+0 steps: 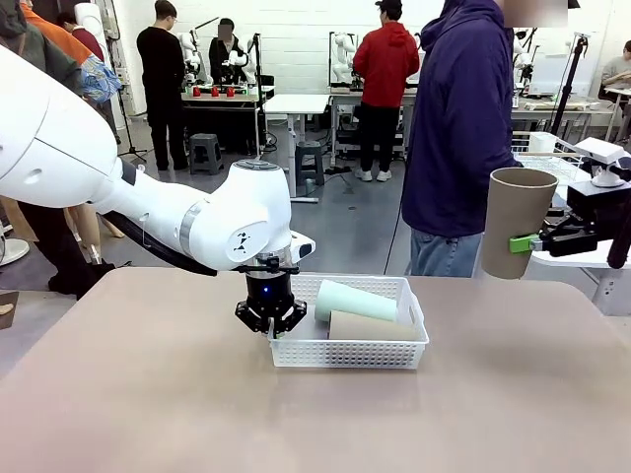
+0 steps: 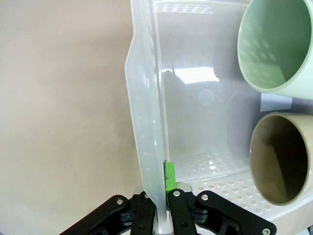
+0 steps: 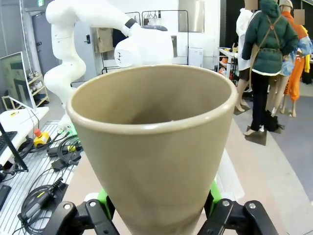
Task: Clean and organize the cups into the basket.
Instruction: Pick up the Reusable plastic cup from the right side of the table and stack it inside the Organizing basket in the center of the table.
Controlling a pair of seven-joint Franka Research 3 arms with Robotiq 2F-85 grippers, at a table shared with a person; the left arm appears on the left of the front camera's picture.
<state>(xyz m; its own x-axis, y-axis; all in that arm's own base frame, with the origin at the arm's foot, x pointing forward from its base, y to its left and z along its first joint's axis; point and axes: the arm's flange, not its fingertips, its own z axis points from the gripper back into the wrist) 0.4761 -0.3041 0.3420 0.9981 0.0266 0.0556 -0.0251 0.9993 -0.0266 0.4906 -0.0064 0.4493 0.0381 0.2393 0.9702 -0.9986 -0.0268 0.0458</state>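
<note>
Count: three cups (two tan, one pale green), one basket. The left gripper (image 1: 270,317) is clamped on the left end wall of the basket (image 1: 345,353), mid-table (image 1: 148,394). Inside it, the tan cup (image 1: 370,326) lies nearest, with the pale green cup (image 1: 355,301) just behind. Both lie on their sides, long axes along the basket's length, mouths toward the left gripper. Farther off at right, the right gripper (image 1: 527,242) grasps the second tan cup (image 1: 515,222), raised, upright, mouth up.
</note>
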